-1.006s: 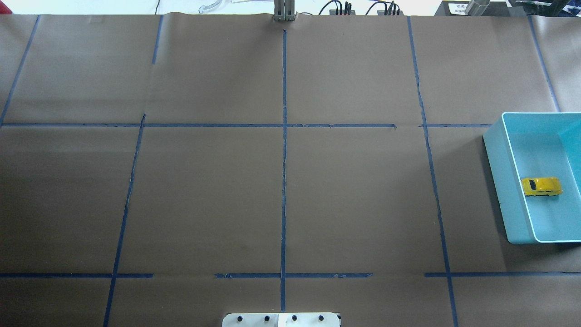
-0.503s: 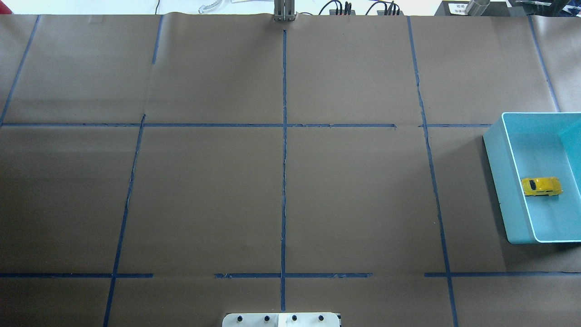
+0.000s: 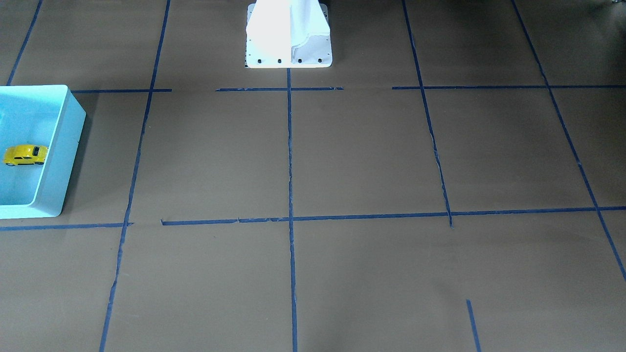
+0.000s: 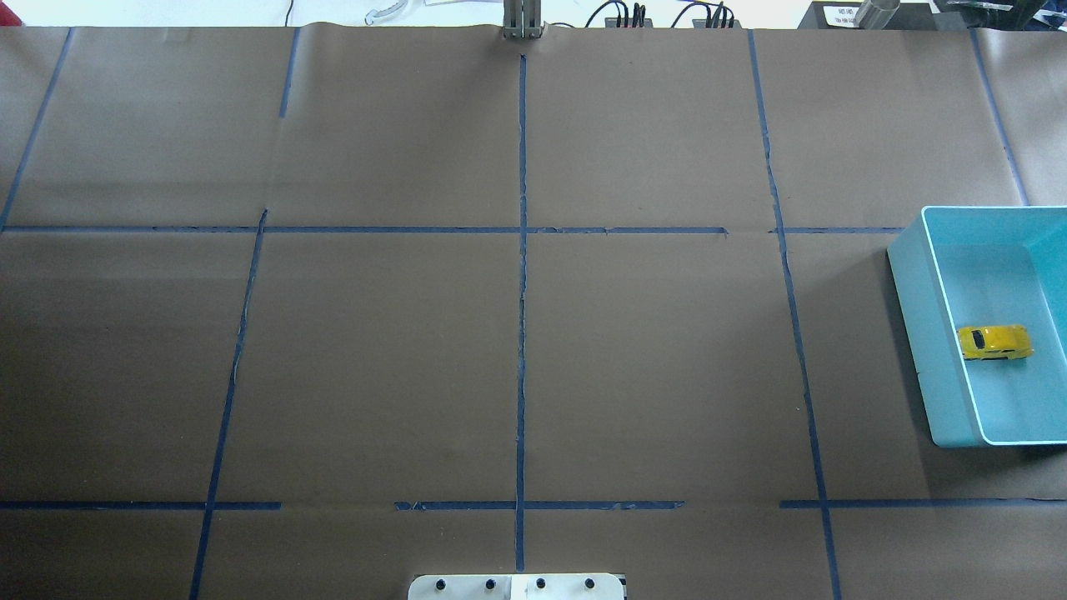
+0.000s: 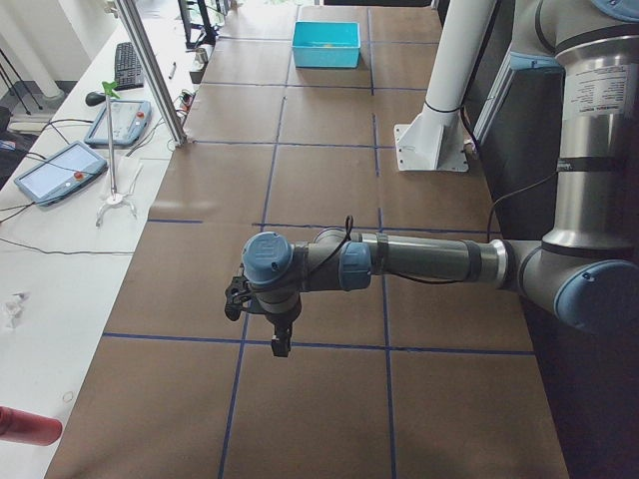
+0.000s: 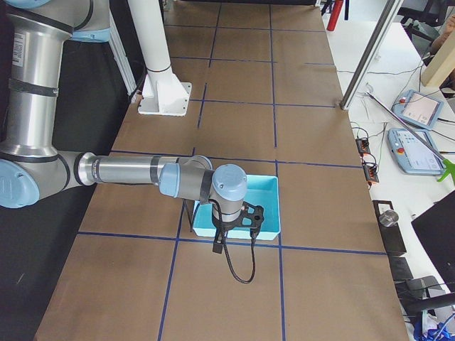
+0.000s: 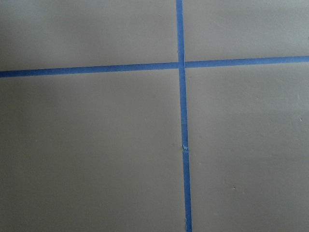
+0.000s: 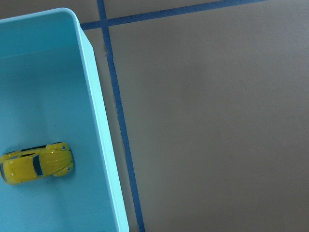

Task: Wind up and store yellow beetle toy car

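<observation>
The yellow beetle toy car point(image 4: 994, 342) lies inside the light blue bin point(image 4: 924, 333) at the table's right edge. It also shows in the front-facing view point(image 3: 24, 154) and in the right wrist view point(image 8: 36, 163), near the bin's wall point(image 8: 104, 145). My right gripper point(image 6: 234, 231) hangs above the bin's near side, apart from the car; I cannot tell if it is open or shut. My left gripper point(image 5: 278, 337) hangs over bare table at the far left end; I cannot tell its state either.
Brown paper with blue tape lines point(image 4: 521, 292) covers the table. The white robot base point(image 3: 288, 34) stands at the middle of my side. Tablets and a keyboard point(image 5: 60, 165) lie on the white bench beyond the far edge.
</observation>
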Controlling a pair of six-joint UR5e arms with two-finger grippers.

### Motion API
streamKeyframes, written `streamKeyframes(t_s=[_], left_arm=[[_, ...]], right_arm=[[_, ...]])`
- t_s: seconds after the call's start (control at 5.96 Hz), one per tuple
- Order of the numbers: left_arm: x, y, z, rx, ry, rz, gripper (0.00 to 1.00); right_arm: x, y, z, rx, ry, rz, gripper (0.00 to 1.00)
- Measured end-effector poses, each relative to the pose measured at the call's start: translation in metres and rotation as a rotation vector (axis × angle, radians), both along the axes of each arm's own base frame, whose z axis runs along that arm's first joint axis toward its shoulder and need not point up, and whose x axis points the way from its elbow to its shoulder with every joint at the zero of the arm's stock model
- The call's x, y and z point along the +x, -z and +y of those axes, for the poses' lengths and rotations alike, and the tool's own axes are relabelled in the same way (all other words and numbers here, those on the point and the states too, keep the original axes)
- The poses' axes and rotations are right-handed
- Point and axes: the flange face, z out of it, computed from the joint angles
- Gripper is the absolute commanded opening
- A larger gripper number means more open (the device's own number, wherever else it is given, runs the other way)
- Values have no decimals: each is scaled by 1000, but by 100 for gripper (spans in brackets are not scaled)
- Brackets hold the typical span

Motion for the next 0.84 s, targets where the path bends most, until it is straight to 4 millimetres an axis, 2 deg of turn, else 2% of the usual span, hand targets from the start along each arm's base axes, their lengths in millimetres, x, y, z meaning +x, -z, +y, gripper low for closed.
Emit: streamKeyframes(t_s=[0.5, 0.84], left_arm=[[0, 2, 0, 11, -2, -1, 100], [1, 22, 2, 53, -3, 10, 100]], right_arm=[[-1, 4, -2, 26, 19, -3, 100], [-1, 5, -3, 44, 37, -5, 100]])
